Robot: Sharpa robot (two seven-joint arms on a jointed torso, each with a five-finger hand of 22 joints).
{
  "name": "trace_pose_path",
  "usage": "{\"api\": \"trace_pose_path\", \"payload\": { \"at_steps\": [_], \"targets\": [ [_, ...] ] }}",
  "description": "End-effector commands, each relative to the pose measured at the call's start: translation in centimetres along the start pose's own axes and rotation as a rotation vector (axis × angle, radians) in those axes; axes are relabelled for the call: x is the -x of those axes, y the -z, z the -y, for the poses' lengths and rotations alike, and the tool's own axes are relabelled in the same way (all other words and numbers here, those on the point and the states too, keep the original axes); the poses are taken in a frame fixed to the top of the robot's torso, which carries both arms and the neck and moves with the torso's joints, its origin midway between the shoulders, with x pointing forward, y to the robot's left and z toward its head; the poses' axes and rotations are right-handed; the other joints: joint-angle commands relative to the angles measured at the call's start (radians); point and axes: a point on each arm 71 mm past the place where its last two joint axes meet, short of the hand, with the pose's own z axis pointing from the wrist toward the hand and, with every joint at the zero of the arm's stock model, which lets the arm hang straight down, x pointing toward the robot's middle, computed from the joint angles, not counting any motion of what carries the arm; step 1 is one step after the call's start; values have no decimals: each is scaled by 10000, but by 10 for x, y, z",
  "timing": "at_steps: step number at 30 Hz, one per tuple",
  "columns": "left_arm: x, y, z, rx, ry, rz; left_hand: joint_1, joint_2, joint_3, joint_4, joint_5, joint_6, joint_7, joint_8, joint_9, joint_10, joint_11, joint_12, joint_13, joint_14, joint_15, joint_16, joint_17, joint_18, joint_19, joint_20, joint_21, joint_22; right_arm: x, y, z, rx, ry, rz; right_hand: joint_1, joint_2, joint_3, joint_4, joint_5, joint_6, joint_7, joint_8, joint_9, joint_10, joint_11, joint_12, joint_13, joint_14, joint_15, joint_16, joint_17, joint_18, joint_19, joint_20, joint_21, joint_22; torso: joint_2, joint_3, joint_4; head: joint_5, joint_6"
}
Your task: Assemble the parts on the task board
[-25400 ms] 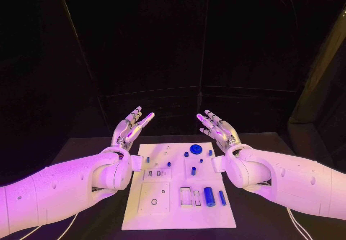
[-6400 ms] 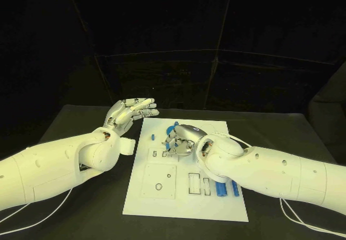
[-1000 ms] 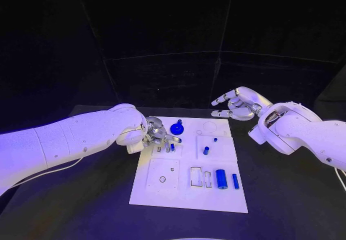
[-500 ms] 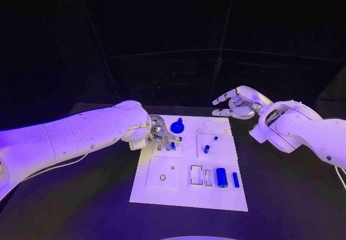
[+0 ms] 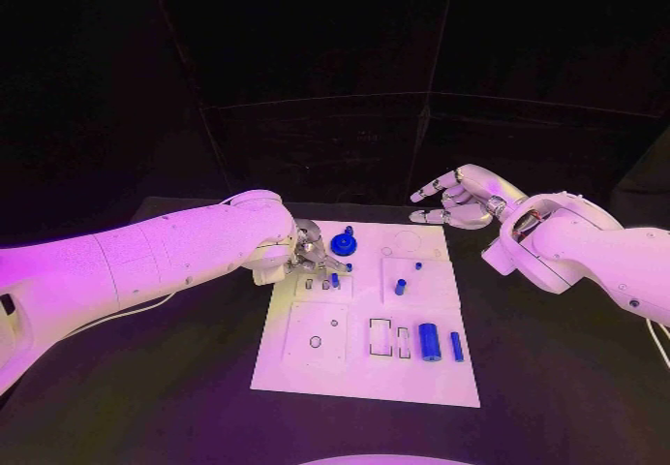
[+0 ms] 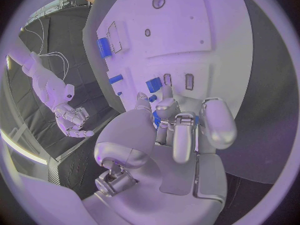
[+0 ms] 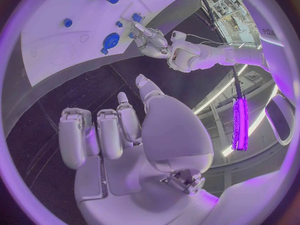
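Observation:
The white task board (image 5: 366, 373) lies mid-table. My left hand (image 5: 316, 255) hangs over its far left part, fingers curled down beside the blue knob (image 5: 344, 244). In the left wrist view the blue knob (image 6: 156, 118) shows between the fingers (image 6: 182, 135); I cannot tell whether they grip it. A small blue peg (image 5: 334, 280) stands just near of the hand. More blue pegs (image 5: 400, 287) stand mid-board, and a blue cylinder (image 5: 429, 343) and a blue bar (image 5: 455, 346) lie at the near right. My right hand (image 5: 462, 201) is raised beyond the far right corner, holding nothing.
The board has an oval hole (image 5: 316, 341) and rectangular slots (image 5: 380, 337) in its near half. Black table (image 5: 167, 387) surrounds the board on all sides. My right forearm (image 5: 587, 252) hangs over the table to the right of the board.
My left hand has come well across and down over the board's far left part, up against the blue knob. The right hand has turned, closed and shifted a little.

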Motion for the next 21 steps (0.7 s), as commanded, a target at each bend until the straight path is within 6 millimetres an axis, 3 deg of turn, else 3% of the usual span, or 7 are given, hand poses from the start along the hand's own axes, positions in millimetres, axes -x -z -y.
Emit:
{"api": "trace_pose_path", "payload": {
  "at_steps": [1,21],
  "targets": [
    [0,0,2,67,-335,-83,102,1,60,27,-33,-77,-28,45,25,-15,-17,30,2,999,-66,57,2537,-177,-6,-74,65,25,0,-1,-1,13,-6,-91,-19,85,-46,-1,25,65,-17,64,2,-58,-2,-36,507,492,-45,-48,147,60,-69,-8,-54,1247,3,-4,16,-23,-4],
    [-2,-2,11,-56,-499,-225,402,-22,146,-67,-33,-157,-59,310,161,23,-44,121,52,1011,-87,82,2591,-193,7,-87,142,158,-1,-3,-1,-52,-3,-145,-2,104,-56,0,38,72,-22,73,1,-71,-9,-69,480,471,-52,-102,56,74,-108,-15,-85,1196,8,-5,27,-30,-53]
  ]
}}
